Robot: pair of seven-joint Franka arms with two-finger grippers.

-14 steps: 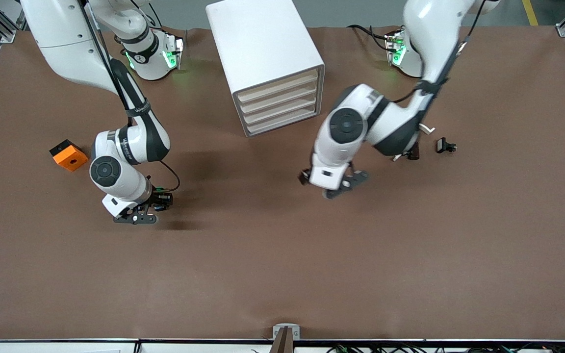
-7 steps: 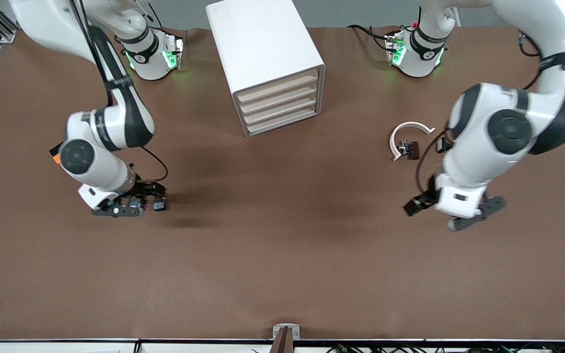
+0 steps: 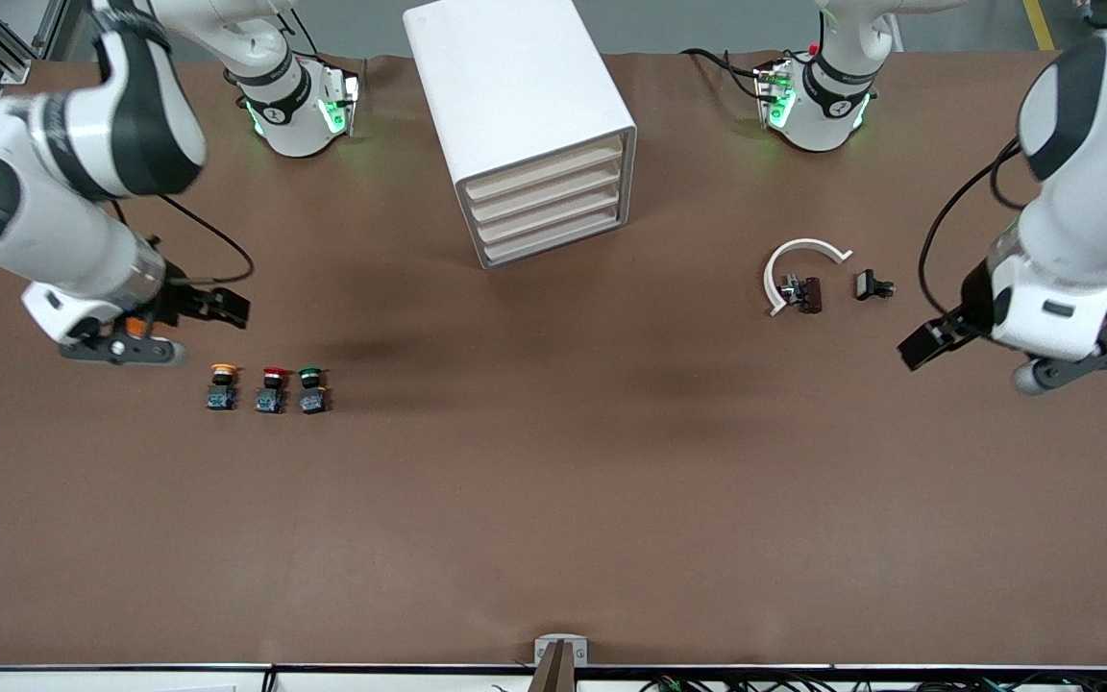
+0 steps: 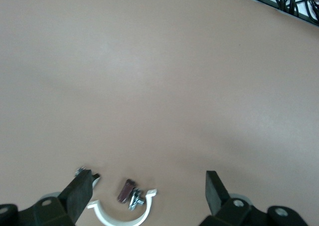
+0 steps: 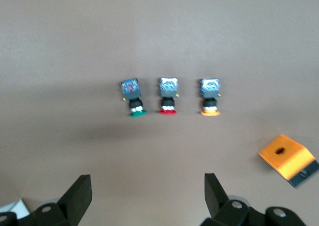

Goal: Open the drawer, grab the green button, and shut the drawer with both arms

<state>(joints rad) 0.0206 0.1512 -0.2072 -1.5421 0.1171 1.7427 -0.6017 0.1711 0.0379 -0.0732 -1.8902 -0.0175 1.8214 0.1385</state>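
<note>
The white cabinet (image 3: 515,106) stands at the table's back middle. All four cream drawer fronts (image 3: 549,197) are shut. The green-capped button (image 3: 311,388) lies on the table at the end of a row with a red-capped button (image 3: 271,389) and an orange-capped one (image 3: 222,385). It also shows in the right wrist view (image 5: 133,99). My right gripper (image 3: 121,348) is open and empty over the orange block, apart from the buttons; its own view (image 5: 147,190) shows the wide gap. My left gripper (image 3: 1082,363) is open and empty over the table at the left arm's end; its own view (image 4: 147,193) shows it.
An orange block (image 5: 288,160) lies toward the right arm's end, mostly hidden under the right hand in the front view. A white curved clamp (image 3: 799,259), a dark piece (image 3: 808,293) and a small black part (image 3: 871,284) lie toward the left arm's end. The clamp also shows in the left wrist view (image 4: 122,213).
The right gripper has risen off the buttons and swung toward its table end, leaving the three in a row. The left arm has swung from before the cabinet out to its end.
</note>
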